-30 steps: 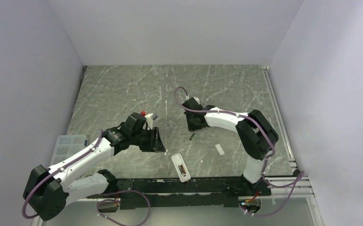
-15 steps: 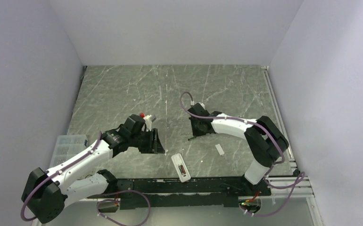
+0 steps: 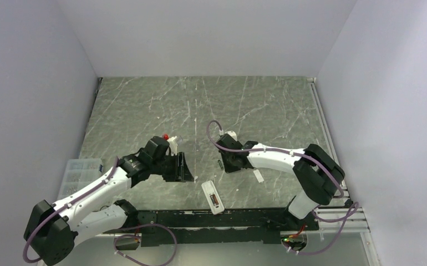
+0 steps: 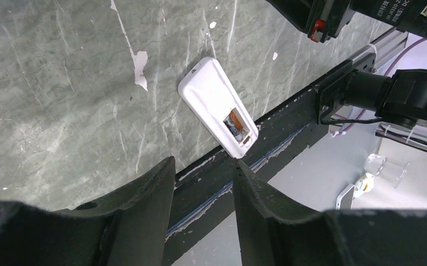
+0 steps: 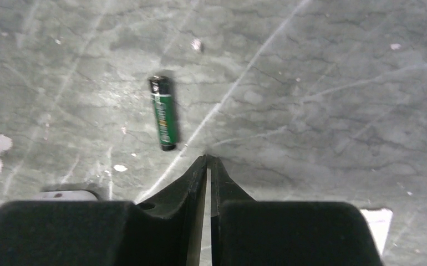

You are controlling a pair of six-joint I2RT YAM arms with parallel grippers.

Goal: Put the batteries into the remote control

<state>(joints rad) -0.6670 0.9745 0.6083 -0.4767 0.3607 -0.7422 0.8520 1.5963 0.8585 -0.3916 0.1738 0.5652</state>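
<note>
The white remote control (image 3: 212,197) (image 4: 217,105) lies back up near the table's front edge. Its battery bay (image 4: 234,122) is uncovered and shows something orange inside. One green and black battery (image 5: 163,112) (image 3: 220,164) lies loose on the marble. My right gripper (image 5: 208,159) (image 3: 229,162) is just beside it, jaws shut with nothing between them, tips a little right of the battery's near end. My left gripper (image 4: 203,163) (image 3: 181,169) hangs open left of the remote, holding nothing.
A small white cover piece (image 3: 259,176) (image 5: 375,219) lies on the table right of the right gripper. A clear plastic box (image 3: 81,169) sits at the table's left edge. A black rail (image 3: 228,216) runs along the front edge, right by the remote.
My right gripper has moved nearer and leftward to the battery and closed its jaws. The battery now lies slightly further left. The left arm has barely moved.
</note>
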